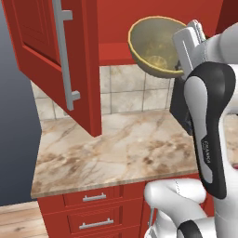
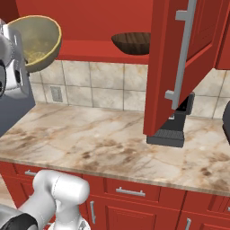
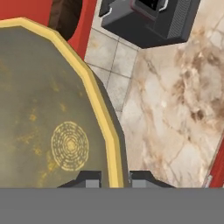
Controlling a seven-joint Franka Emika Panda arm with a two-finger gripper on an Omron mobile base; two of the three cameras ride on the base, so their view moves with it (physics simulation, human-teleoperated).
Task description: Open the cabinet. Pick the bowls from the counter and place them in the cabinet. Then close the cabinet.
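My gripper [image 3: 114, 178] is shut on the yellowish rim of the olive-tan bowl [image 3: 43, 109], one finger inside and one outside. The bowl [image 1: 153, 44] hangs tilted in the air, level with the open cabinet's lower shelf [image 2: 90, 47] and well above the counter [image 1: 116, 144]. In the right base view the same bowl [image 2: 38, 40] shows at upper left beside my hand. The dark brown bowl [image 2: 131, 42] rests on that shelf inside the cabinet. Both red cabinet doors [image 1: 51, 56] [image 2: 179, 58] stand swung open toward me.
A black coffee machine [image 2: 173, 128] stands on the counter under the right open door, against the tiled backsplash. An outlet [image 2: 56, 94] sits in the tiles. Red drawers [image 1: 95, 197] run below the counter. The open doors jut out over the counter on both sides.
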